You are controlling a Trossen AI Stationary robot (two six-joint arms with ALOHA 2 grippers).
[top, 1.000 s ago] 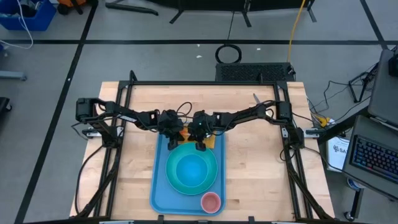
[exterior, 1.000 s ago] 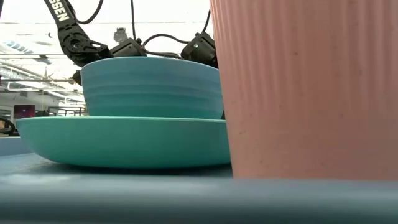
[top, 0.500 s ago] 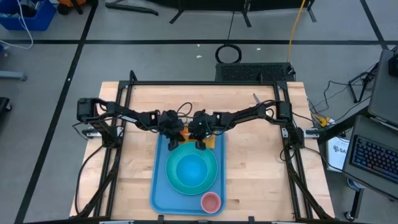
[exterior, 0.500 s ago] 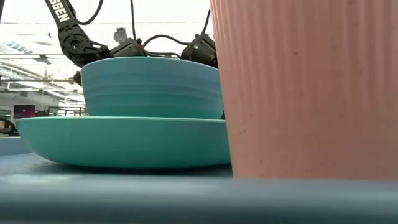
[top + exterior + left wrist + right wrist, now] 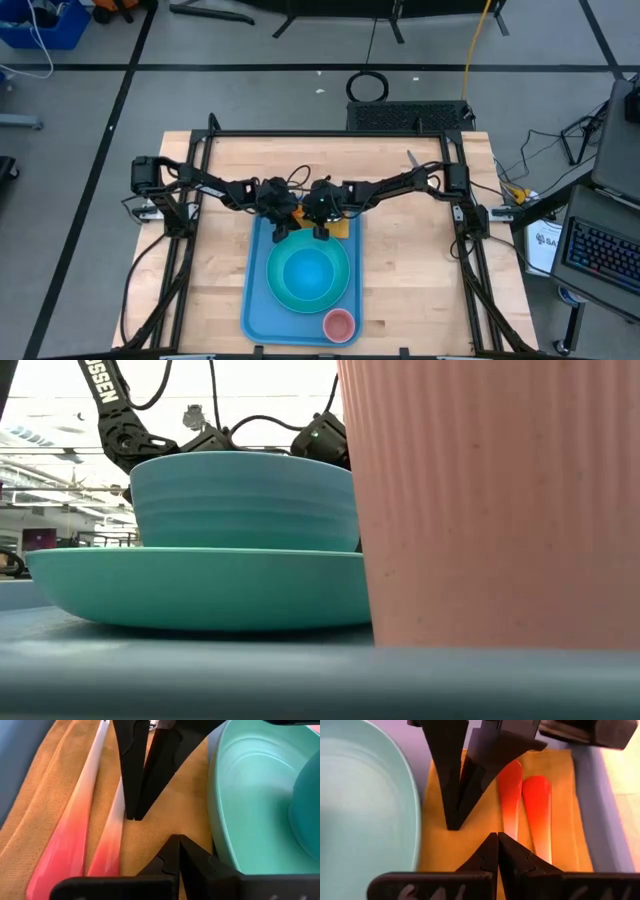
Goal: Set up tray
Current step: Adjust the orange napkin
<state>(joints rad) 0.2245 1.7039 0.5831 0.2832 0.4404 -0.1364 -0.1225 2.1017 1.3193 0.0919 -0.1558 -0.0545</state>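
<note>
With the tray (image 5: 256, 300) at the bench's near middle edge and both the left gripper (image 5: 280, 232) and right gripper (image 5: 321, 234) clenched empty over the napkin (image 5: 470, 835) at its far edge, lift straight up so you don't drag the cloth or the two red utensils (image 5: 80, 845).

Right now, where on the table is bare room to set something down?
Bare wood lies on both sides of the tray, and behind it. The tray is crowded: plate, bowl, cup, napkin, both grippers.
</note>
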